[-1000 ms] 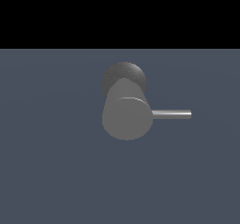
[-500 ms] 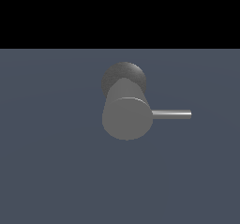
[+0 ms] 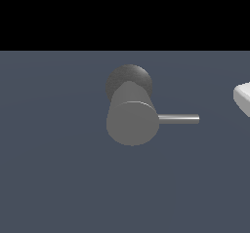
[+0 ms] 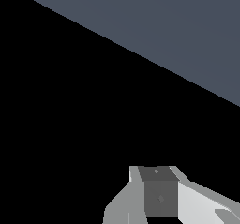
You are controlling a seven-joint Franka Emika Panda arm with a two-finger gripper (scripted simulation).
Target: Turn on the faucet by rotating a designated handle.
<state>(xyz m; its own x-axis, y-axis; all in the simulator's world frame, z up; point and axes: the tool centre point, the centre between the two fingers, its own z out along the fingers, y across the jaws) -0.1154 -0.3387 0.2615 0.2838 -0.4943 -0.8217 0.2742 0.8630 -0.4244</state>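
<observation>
The faucet [image 3: 132, 122] is a stout grey cylinder whose flat round end faces the exterior view, with a darker rounded base [image 3: 129, 80] behind it. Its handle [image 3: 178, 119], a thin silvery rod, sticks out level toward the exterior view's right. A white glossy part of my arm [image 3: 242, 98] shows at the right edge, well apart from the rod's tip. In the wrist view my gripper [image 4: 159, 196] shows only as grey and white blocks at the picture's edge. How its jaws stand is unclear. Nothing is visibly held. The wrist view shows neither faucet nor handle.
The faucet stands on a flat blue-grey floor [image 3: 58, 178]. Black background fills the space beyond the floor's far edge [image 3: 125, 50]. The wrist view shows a slanted patch of the same floor [image 4: 178, 26] against black.
A white part of my arm has come into the exterior view at its right edge. The faucet and its handle have not moved.
</observation>
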